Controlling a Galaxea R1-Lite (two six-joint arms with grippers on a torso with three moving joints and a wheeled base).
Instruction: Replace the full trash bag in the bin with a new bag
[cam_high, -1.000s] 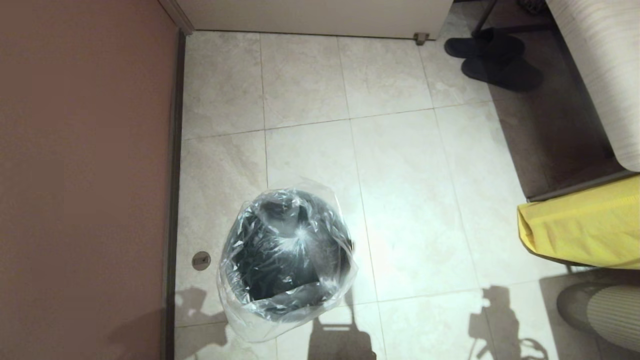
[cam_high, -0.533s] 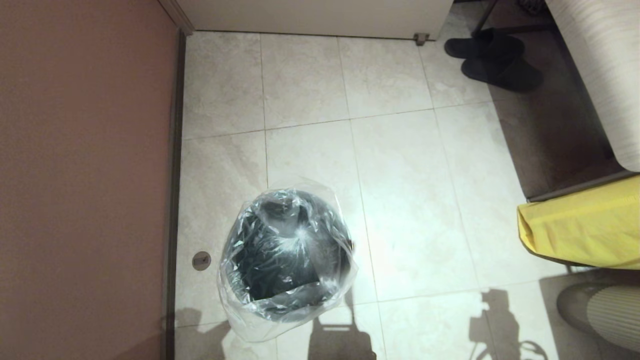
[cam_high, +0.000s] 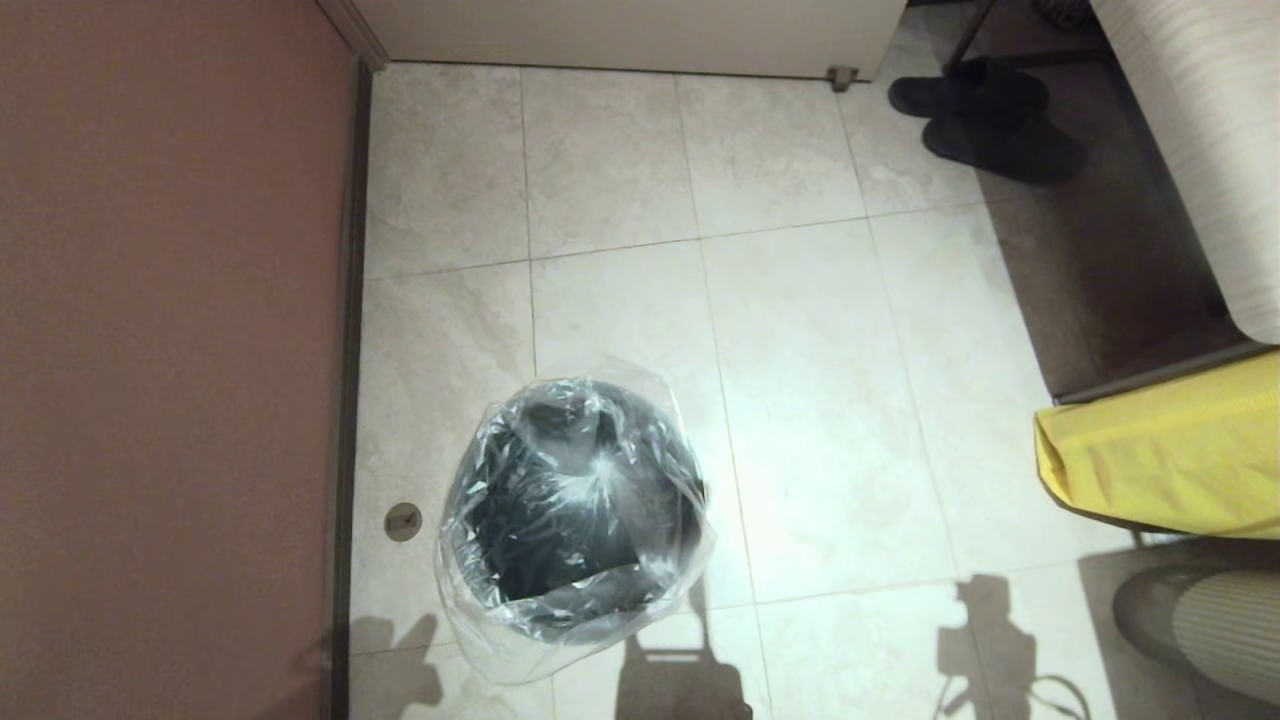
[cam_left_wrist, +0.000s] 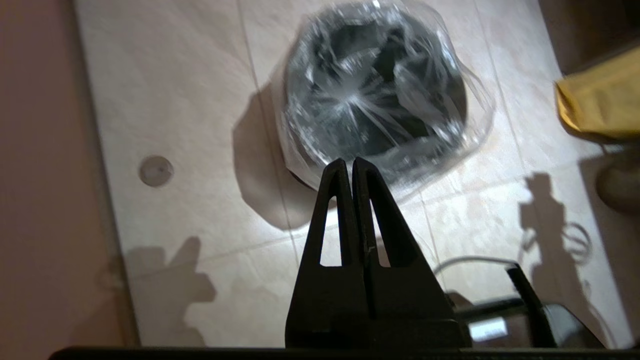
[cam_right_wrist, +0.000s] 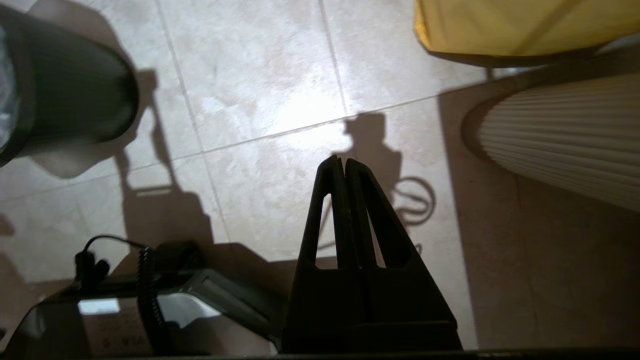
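The bin stands on the tiled floor near the brown wall. The new bag, clear and crinkly, is spread over its mouth and hangs over the rim on the near side; the black inside shows through it. Neither gripper appears in the head view, only their shadows on the near floor. In the left wrist view my left gripper is shut and empty, held above the floor just short of the bag. My right gripper is shut and empty over bare tiles, well to the right of the bin.
A yellow sack lies at the right edge, with a pale ribbed rounded object below it. Black slippers sit at the far right. The brown wall runs along the left, with a round floor cap beside the bin.
The arm shadows on the near floor have shifted a little. The bin and the bag have not moved.
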